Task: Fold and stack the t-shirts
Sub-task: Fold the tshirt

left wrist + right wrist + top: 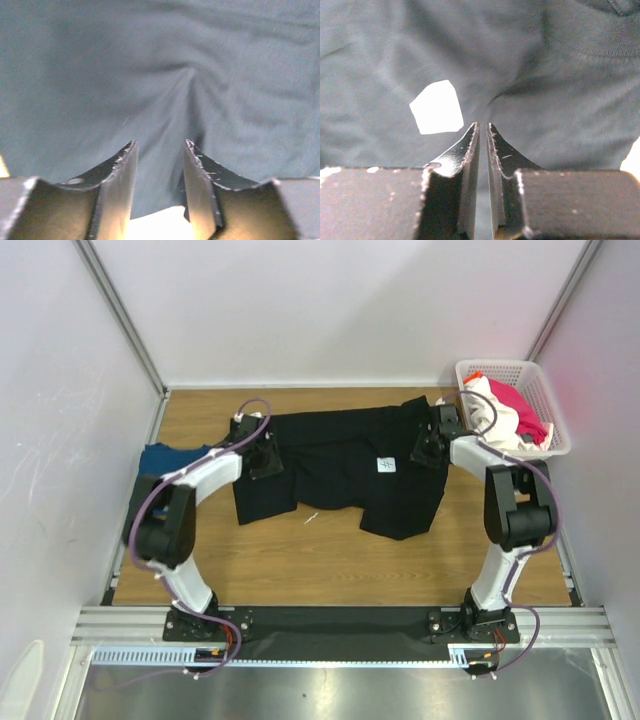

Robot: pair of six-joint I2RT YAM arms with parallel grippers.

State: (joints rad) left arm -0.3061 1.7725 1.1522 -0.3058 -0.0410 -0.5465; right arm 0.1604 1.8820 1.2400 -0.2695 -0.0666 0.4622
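Observation:
The large black t-shirt [335, 455] lies spread across the middle of the wooden table, its white tag [387, 465] facing up. My left gripper [262, 455] is at the shirt's left side. In the left wrist view its fingers [159, 145] stand a little apart with the edge of the black cloth [150, 60] and a crease between them. My right gripper [432, 448] is at the shirt's right side near the collar. In the right wrist view it [482, 125] is almost shut and empty, just above the black cloth [545, 90], with the white tag [436, 107] just ahead to the left.
A dark blue t-shirt [165, 458] lies at the table's left edge, beside the left arm. A white lattice basket [548, 390] at the back right holds a white shirt [485, 402] and a pink-red one [518, 412]. White walls close in the table.

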